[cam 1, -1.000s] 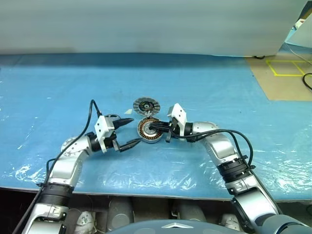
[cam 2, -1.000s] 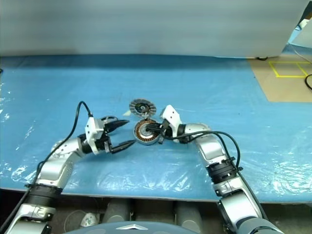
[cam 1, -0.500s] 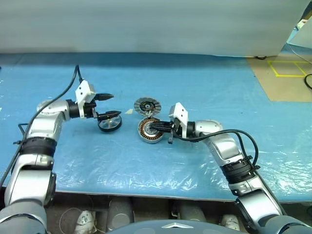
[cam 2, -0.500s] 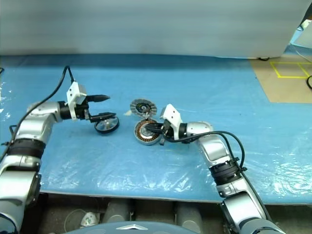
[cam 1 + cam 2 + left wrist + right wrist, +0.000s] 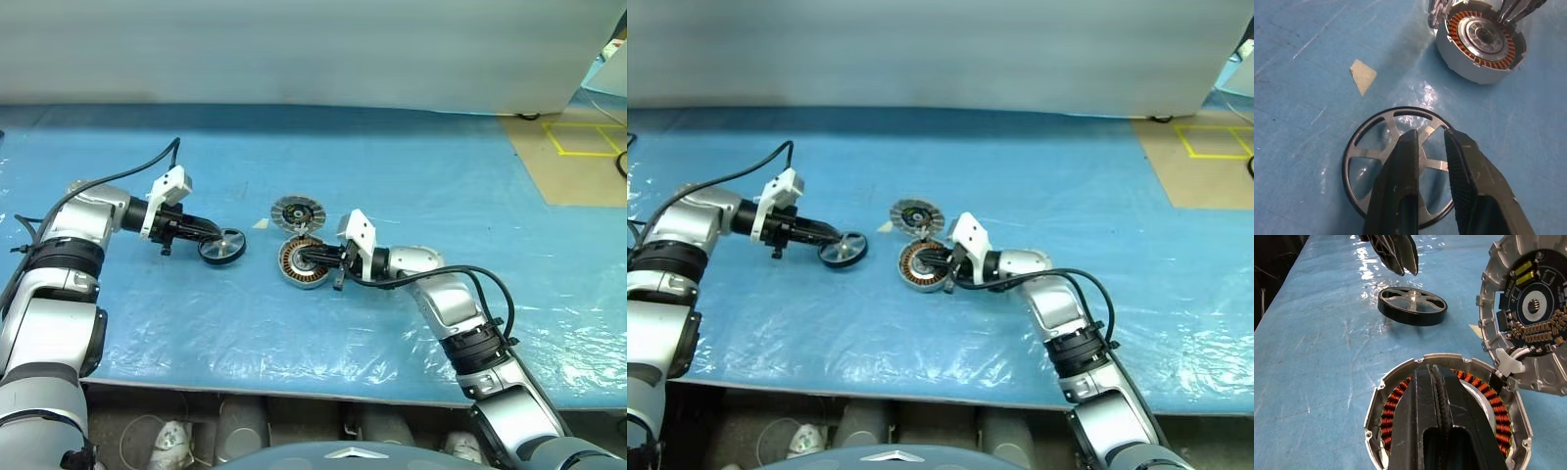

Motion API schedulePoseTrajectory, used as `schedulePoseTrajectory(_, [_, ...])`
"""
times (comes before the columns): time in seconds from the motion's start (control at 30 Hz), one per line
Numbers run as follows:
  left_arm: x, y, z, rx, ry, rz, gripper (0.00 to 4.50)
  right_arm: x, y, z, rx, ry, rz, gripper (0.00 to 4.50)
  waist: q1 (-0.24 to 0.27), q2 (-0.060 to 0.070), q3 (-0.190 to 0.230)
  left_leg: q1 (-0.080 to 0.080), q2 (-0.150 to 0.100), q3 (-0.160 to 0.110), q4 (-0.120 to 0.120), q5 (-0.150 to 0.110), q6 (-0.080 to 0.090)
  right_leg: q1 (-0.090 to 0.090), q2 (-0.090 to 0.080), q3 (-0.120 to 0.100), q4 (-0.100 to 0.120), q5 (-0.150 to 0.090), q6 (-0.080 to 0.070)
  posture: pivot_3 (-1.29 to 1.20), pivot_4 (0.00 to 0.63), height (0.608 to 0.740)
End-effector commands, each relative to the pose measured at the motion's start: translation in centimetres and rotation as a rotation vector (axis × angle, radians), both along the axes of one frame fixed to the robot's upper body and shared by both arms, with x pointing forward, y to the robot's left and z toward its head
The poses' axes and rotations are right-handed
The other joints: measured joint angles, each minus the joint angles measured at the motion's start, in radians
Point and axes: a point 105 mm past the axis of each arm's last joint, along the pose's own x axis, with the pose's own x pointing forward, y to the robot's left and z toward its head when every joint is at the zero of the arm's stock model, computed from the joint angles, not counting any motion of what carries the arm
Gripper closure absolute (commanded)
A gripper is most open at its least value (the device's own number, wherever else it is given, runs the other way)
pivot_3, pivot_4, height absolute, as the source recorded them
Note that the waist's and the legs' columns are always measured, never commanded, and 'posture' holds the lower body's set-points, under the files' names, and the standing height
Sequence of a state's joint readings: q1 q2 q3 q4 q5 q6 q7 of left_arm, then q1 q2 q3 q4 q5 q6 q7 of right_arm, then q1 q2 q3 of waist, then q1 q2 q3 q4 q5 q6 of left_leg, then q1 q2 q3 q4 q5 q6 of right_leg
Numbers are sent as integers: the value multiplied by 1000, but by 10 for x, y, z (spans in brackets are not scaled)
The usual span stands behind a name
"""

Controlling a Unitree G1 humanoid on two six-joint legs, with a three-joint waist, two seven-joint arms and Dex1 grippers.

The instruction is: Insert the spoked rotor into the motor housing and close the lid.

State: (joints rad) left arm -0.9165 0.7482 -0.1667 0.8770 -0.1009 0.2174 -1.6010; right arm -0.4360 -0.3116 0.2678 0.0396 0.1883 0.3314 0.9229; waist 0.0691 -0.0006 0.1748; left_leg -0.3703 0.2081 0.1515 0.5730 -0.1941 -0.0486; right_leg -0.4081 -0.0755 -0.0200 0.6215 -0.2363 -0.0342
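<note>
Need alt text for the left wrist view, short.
The left gripper, fingers nearly together, hangs over the hub of the spoked rotor lying flat on the blue table cover. Beyond it sits the motor housing with its copper windings.

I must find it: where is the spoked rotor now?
In the left eye view, the spoked rotor lies left of the motor housing, at the left gripper.

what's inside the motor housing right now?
Inside the motor housing: a ring of copper windings around a pale centre, no spoked rotor. The shut right gripper lies across the middle, hiding part of it.
</note>
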Motion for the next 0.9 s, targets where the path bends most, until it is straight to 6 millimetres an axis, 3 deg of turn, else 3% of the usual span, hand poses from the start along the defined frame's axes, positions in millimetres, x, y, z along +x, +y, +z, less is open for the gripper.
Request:
schedulePoseTrajectory(0.03, [5, 4, 10, 40, -12, 21, 3659, -4, 6, 8, 22, -42, 22, 4500, 1, 0, 0, 0, 0, 0, 0, 0, 0, 0, 0, 0, 0, 0, 0, 0, 150, 740])
schedulePoseTrajectory(0.3, [12, 4, 6, 59, -52, 46, 3659, -6, 8, 4, 15, -44, 17, 4500, 0, 0, 0, -1, 0, -1, 0, 0, 0, 0, 0, -1, -1, 0, 0, 0, 150, 740])
schedulePoseTrajectory(0.4, [14, 3, 8, 48, -59, 57, 3147, -6, 8, 3, 14, -44, 18, 4500, 1, 0, 0, -1, 0, -1, 0, 0, 0, 0, 0, -1, -1, 0, 0, 0, 150, 740])
schedulePoseTrajectory(0.53, [18, -1, 11, 44, -66, 70, 1864, -6, 8, 1, 10, -43, 16, 4500, 2, 0, 0, -1, 0, -1, 0, 0, 0, 0, 0, -1, -1, 0, 0, 0, 150, 740])
schedulePoseTrajectory(0.9, [10, 4, -6, 125, 37, 73, 1864, -6, 8, -3, 5, -42, 8, 4500, 1, -1, 0, -1, 0, -1, -1, 0, 0, 0, 0, -1, -1, 0, 0, 0, 150, 740])
